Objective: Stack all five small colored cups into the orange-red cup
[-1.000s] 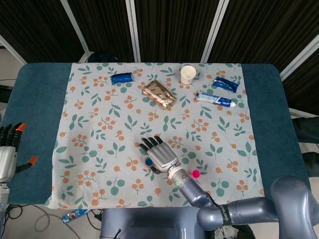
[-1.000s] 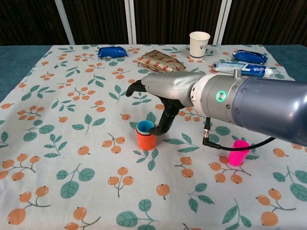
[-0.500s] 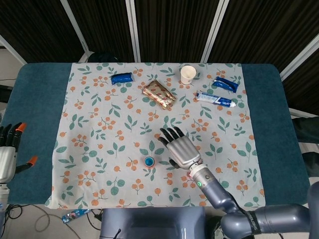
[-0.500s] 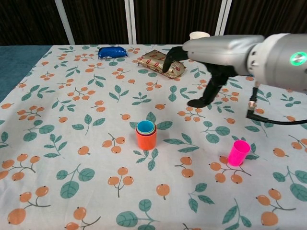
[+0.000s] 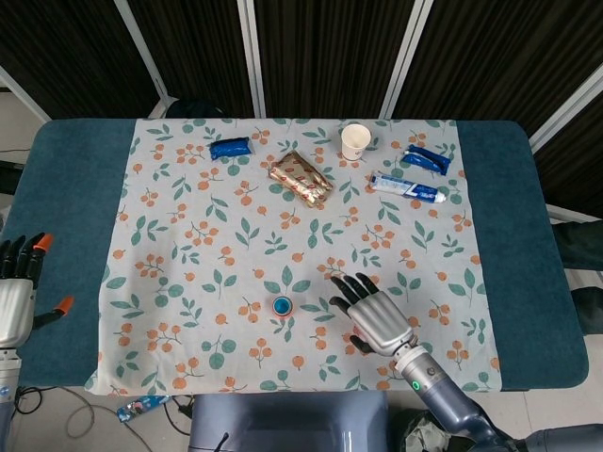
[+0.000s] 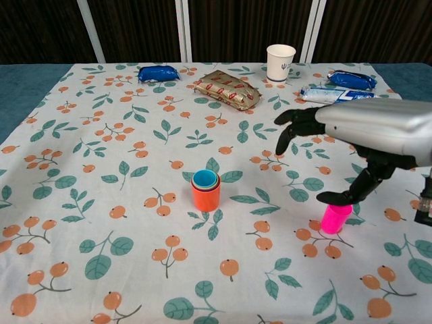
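The orange-red cup (image 6: 205, 196) stands upright near the middle of the floral cloth, with smaller cups nested in it, a blue one (image 6: 204, 179) innermost. From above, that orange-red stack (image 5: 282, 305) shows as a blue disc. A pink cup (image 6: 335, 219) stands alone to its right. My right hand (image 6: 364, 128) hovers over the pink cup with its fingers spread and nothing in it; its thumb tip sits at the cup's rim. In the head view the right hand (image 5: 377, 320) hides the pink cup. My left hand (image 5: 14, 292) rests off the cloth at the far left edge, fingers extended, empty.
Along the far side of the cloth lie a blue packet (image 5: 231, 148), a gold foil packet (image 5: 301, 178), a white paper cup (image 5: 355, 141), a toothpaste tube (image 5: 407, 187) and another blue packet (image 5: 426, 159). The teal table (image 5: 80, 188) extends beyond the cloth.
My right hand has left the orange-red stack, lifted, and swung right and toward the near edge, ending over the pink cup. The stack and the left hand have not moved.
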